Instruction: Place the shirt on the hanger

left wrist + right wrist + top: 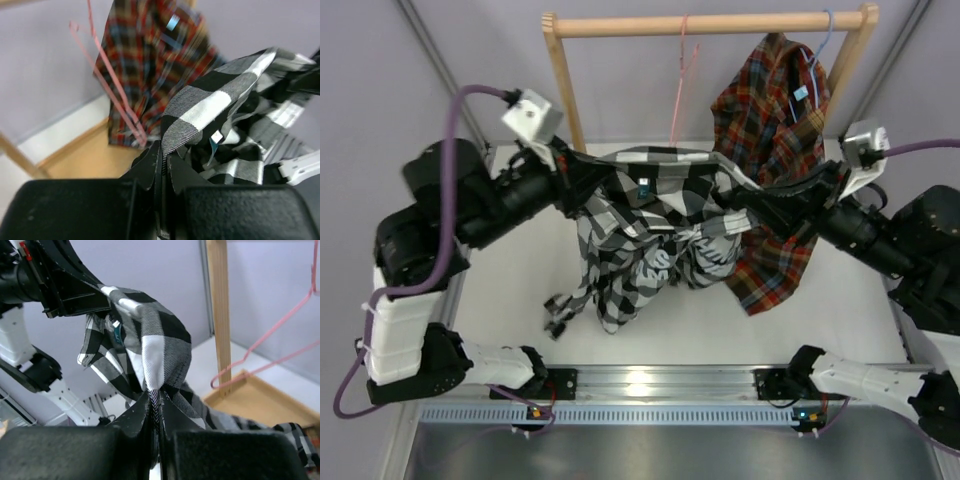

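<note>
— Left gripper (161, 167) and right gripper (156, 405)?
— Both clamped on the shirt (650, 190), stretched crosswise between them above the table (700, 320).
— And the hanger (680, 85)?
— Hanging from the rail (720, 22) just beyond, nearer the right arm.

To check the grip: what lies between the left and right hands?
The shirt, its upper edge stretched from the left hand to the right hand; the top view shows it.

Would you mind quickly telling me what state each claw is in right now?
The left claw is closed, holding the shirt.
The right claw is closed, holding the same shirt.
</note>
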Action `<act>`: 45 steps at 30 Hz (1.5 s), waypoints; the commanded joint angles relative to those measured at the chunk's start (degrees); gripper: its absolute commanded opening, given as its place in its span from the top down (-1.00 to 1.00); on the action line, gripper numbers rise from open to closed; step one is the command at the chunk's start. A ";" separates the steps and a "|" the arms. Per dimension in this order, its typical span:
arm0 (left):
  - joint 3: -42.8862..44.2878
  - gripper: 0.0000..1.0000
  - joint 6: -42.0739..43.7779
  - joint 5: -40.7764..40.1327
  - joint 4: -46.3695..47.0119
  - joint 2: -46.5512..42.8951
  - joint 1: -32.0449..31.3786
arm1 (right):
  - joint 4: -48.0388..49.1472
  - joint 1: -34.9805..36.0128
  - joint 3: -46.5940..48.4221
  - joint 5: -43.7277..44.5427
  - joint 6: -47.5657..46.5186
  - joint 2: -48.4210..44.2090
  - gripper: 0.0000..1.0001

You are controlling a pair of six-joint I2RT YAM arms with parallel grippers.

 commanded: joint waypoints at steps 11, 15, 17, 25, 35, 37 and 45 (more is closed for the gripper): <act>-48.26 1.00 -6.53 -3.76 8.68 -6.80 0.40 | -3.82 -0.57 -38.95 17.29 14.14 -16.44 1.00; -63.31 1.00 -12.42 -8.92 22.31 -8.04 0.49 | -3.47 -0.65 -52.39 25.56 19.67 -20.32 1.00; -66.05 1.00 -14.45 -10.69 26.79 -6.03 0.57 | -4.17 -0.65 -55.05 28.99 21.00 -19.54 1.00; -60.43 1.00 -8.84 -1.85 29.01 0.84 0.49 | -5.94 -0.83 -49.90 29.20 11.62 -13.99 -0.49; -66.49 1.00 -4.01 10.62 32.96 -3.64 0.40 | 6.89 -0.83 -41.53 4.07 -14.22 -3.19 -0.76; -67.72 1.00 -3.56 12.40 33.75 -6.01 0.40 | 10.04 -0.74 -41.36 -0.75 -17.31 0.06 -0.72; -70.27 1.00 -2.51 16.71 34.20 -10.76 0.40 | 17.27 -0.92 -41.54 -5.62 -25.40 9.19 -0.50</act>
